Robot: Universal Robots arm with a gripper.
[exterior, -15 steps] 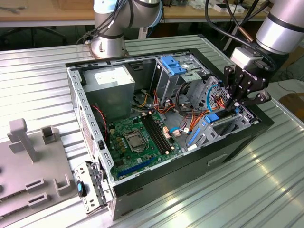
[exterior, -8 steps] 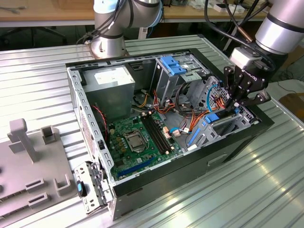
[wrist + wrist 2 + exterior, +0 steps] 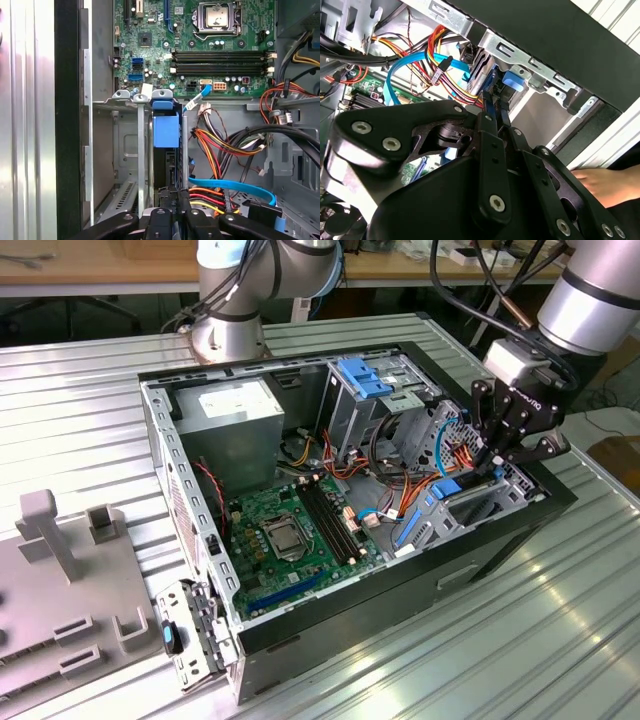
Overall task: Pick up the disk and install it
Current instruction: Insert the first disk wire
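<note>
An open computer case [image 3: 200,570] lies on its side on a ribbed metal table [image 3: 90,400], its green circuit board [image 3: 290,530] facing up. At the exterior view's right, the robot's black gripper [image 3: 497,462] reaches down into the grey drive cage [image 3: 500,502] at the case's near right corner.

The disk [image 3: 166,150], a dark slab with bright blue side rails, stands on edge in a slot of that cage, its blue end tab away from the gripper. In the first wrist view the gripper [image 3: 176,200] has its fingers drawn together on the disk's edge, pinching it, and in the second wrist view the fingertips [image 3: 492,112] meet at the blue rail. The disk appears most of the way into the slot.

It is likely stiff, fairly heavy for its size and sensitive to knocks. The plastic rails look smooth and slightly springy, so the firm edges seem the safest place to hold.

Orange, yellow and red wires [image 3: 220,145] and a flat blue cable [image 3: 235,186] lie just beside the slot. No writing can be made out on the disk.
</note>
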